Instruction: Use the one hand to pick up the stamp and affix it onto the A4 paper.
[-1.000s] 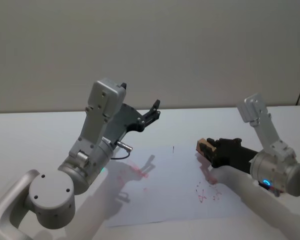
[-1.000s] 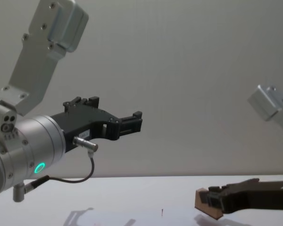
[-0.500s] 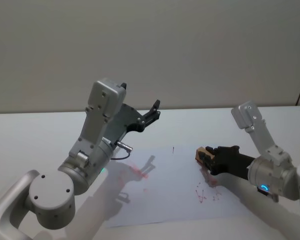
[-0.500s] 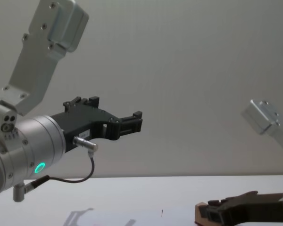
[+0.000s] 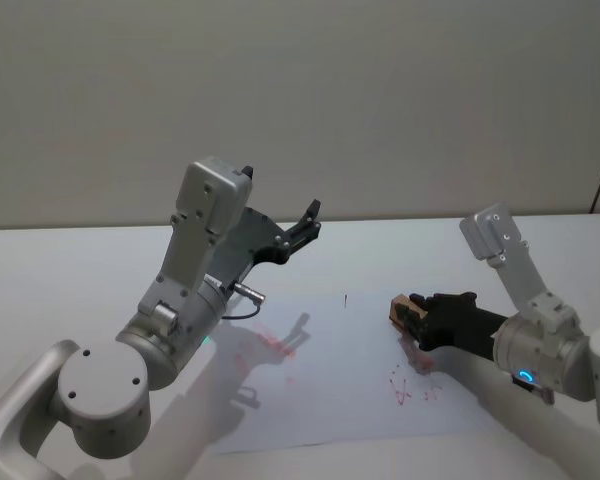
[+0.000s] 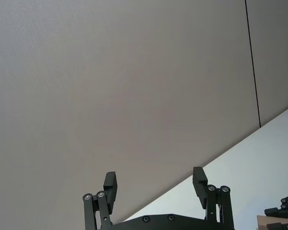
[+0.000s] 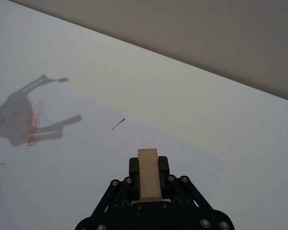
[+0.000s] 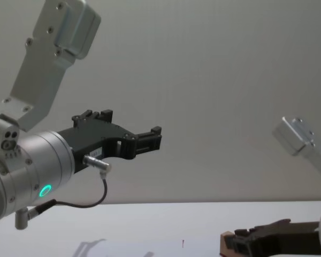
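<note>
Holds the stamp (image 7: 148, 173) pinched in the right gripper (image 5: 410, 314), lowered to the paper (image 5: 320, 390) near its 3 o'clock edge; seemingly pressed down. Parks the left gripper (image 6: 154, 179) raised at 10 o'clock, fingers spread.

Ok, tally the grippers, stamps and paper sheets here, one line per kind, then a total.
Grippers: 2, the left gripper raised above the table with open jaws, the right gripper shut on the stamp.
Stamps: 1, the stamp.
Paper sheets: 1, the A4 paper.
Total: 4.
</note>
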`<state>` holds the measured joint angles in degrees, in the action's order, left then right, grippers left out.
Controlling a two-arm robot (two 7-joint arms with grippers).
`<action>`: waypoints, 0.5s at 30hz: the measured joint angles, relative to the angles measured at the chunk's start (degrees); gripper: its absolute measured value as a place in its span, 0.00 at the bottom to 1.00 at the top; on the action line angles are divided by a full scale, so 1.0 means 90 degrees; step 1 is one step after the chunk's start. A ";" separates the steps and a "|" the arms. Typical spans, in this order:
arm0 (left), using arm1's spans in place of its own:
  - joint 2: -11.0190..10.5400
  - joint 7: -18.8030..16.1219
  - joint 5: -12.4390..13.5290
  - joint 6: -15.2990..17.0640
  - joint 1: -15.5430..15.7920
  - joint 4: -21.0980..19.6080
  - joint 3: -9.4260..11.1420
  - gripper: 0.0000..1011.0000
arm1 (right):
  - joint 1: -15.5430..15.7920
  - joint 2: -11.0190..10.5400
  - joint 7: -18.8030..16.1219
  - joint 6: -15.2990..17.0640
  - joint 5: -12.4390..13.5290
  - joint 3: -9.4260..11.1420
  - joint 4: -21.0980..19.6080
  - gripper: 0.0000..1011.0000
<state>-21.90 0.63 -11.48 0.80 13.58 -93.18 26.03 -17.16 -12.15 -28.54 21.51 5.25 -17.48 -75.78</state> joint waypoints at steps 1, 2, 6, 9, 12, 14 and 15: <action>0.0000 0.0000 0.0000 0.0000 0.0000 0.0000 0.0000 0.99 | -0.0005 0.0000 0.0009 -0.0017 -0.0001 -0.0005 -0.0001 0.21; 0.0000 0.0000 0.0000 0.0000 0.0000 0.0000 0.0000 0.99 | -0.0009 0.0001 0.0019 -0.0031 -0.0002 -0.0008 -0.0006 0.21; 0.0000 0.0000 0.0000 0.0000 0.0000 0.0000 0.0000 0.99 | -0.0035 0.0002 0.0081 -0.0127 0.0018 0.0005 -0.0083 0.21; 0.0000 0.0000 0.0000 0.0000 0.0000 0.0000 0.0000 0.99 | -0.0054 0.0000 0.0153 -0.0220 0.0072 0.0032 -0.0207 0.21; 0.0000 0.0000 0.0000 0.0000 0.0000 0.0000 0.0000 0.99 | -0.0063 -0.0013 0.0247 -0.0309 0.0145 0.0072 -0.0374 0.21; 0.0000 0.0000 0.0000 0.0000 0.0000 0.0000 0.0000 0.99 | -0.0061 -0.0032 0.0335 -0.0360 0.0212 0.0107 -0.0527 0.21; 0.0000 0.0000 0.0000 0.0000 0.0000 0.0000 0.0000 0.99 | -0.0052 -0.0043 0.0373 -0.0373 0.0241 0.0125 -0.0608 0.21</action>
<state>-21.89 0.62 -11.48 0.80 13.59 -93.17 26.02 -17.63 -12.54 -25.18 18.15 7.42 -16.36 -81.25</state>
